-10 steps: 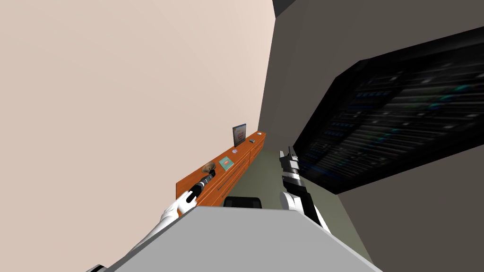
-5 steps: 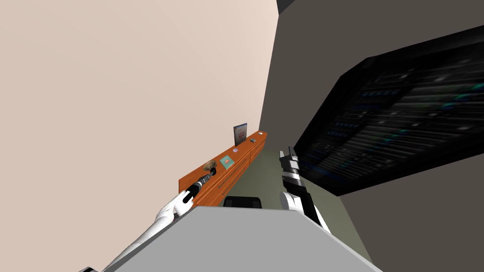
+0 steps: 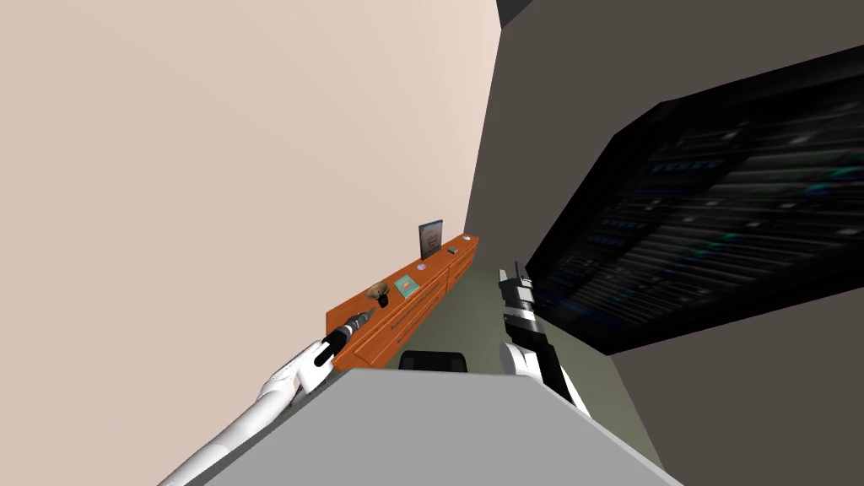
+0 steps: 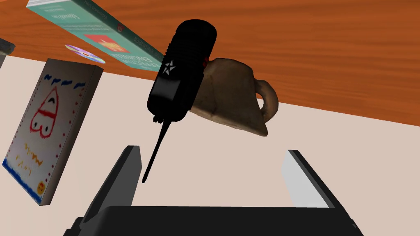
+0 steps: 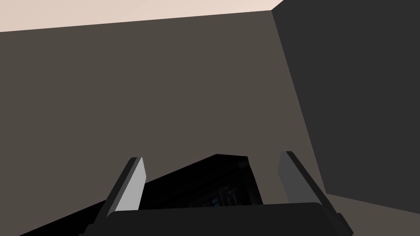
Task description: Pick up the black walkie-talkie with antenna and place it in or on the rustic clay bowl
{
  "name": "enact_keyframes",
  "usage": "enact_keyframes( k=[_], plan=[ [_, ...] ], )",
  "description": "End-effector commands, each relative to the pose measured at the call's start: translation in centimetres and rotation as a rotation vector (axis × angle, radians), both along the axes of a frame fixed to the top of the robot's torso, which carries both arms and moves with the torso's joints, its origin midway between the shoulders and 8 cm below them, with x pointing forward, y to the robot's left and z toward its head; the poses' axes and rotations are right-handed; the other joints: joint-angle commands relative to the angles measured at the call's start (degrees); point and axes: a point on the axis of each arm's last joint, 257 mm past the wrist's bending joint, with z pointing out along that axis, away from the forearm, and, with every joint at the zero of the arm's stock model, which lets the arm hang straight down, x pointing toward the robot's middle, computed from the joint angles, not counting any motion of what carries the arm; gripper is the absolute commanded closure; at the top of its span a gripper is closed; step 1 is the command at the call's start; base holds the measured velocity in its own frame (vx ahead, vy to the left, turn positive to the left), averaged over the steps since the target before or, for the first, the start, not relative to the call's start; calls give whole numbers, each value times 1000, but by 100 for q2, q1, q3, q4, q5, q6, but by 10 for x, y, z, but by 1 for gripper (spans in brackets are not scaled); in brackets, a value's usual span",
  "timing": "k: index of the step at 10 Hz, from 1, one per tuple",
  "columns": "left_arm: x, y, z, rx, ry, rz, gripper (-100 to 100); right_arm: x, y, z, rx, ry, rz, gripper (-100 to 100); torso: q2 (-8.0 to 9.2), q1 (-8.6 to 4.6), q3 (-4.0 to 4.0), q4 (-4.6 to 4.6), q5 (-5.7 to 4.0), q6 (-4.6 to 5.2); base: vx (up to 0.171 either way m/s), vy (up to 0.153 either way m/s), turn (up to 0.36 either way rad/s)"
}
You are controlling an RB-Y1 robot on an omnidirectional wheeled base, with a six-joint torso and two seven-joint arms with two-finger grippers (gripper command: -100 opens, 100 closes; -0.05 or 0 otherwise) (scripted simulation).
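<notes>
Two grippers, both with fingers spread, nothing held. Head view: left gripper (image 3: pixel 368 315) over the near end of an orange sideboard (image 3: pixel 426 297), right gripper (image 3: pixel 509 274) well apart from it. Left wrist view adds the detail: black walkie-talkie (image 4: pixel 182 78) against the side of the brown clay bowl (image 4: pixel 236 98); beside it, not in it. Antenna (image 4: pixel 155 153) points back toward the gripper, its tip just beside one finger (image 4: pixel 121 180), apart from it. Teal book (image 4: pixel 94 28) lies beyond.

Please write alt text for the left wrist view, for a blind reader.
A black walkie-talkie stands beside a brown bowl, antenna pointing toward the open left gripper. The bowl stands on an orange top near a teal book.
</notes>
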Motion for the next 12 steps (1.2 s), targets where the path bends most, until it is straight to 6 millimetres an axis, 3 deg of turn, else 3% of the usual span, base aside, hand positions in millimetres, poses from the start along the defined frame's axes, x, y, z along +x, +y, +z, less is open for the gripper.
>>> enact_keyframes(
  k=[1, 7, 9, 11, 12],
  plan=[
    [-2, 10, 5, 25, 6, -17, -100, 0, 0, 0, 0, 0, 0, 0, 0, 0, 0, 0, 0, 0, -43, -34, 51],
    [-15, 38, 24, 107, 32, -77, -100, 0, 0, 0, 0, 0, 0, 0, -7, -8, -4, -1, -1, 2, -34, -42, 34],
    [-27, 51, 26, 139, 55, -87, -100, 0, 0, 0, 0, 0, 0, 0, -15, -14, -8, -2, -3, 4, 4, -74, -30],
    [-50, 62, 13, 193, 108, -89, -100, 0, 0, 0, 0, 0, 0, 0, -48, -11, -26, -9, -3, 6, 153, -24, -140],
    [-50, 62, 13, 193, 108, -89, -100, 0, 0, 0, 0, 0, 0, 0, -85, 10, -47, -16, 2, 8, 165, 40, -86]
  ],
)
